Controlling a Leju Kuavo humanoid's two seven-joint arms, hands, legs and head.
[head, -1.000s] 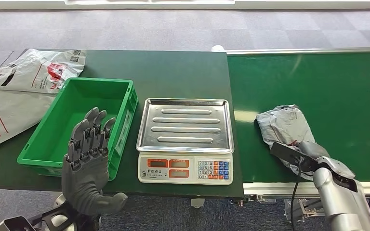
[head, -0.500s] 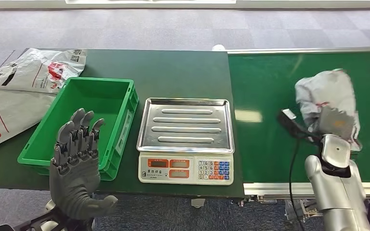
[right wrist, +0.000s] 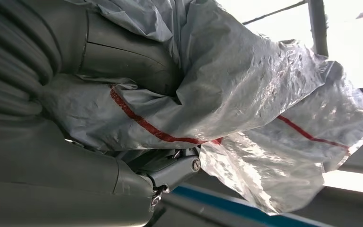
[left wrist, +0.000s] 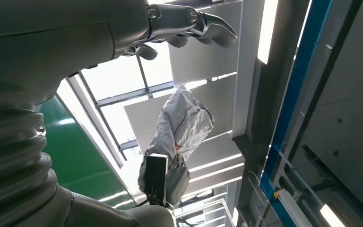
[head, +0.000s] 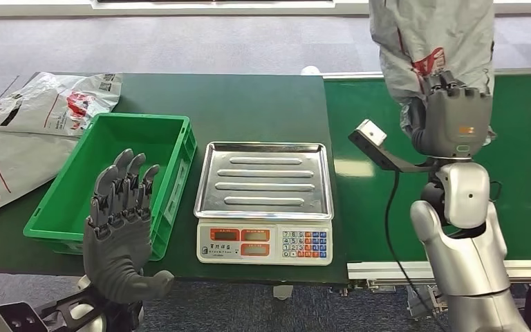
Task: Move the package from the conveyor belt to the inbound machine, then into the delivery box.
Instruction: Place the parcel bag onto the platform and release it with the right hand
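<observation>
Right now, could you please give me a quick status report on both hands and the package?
Right hand grips grey package, raised above conveyor belt. Left hand open beside green bin. Scale tray bare, path clear.

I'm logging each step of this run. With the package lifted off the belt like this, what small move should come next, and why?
Probably swing the right hand toward the robot's left and lower it over the scale's steel tray. It grips the grey package high above the green belt, the tray is bare, and the left hand waits open by the green bin.
</observation>
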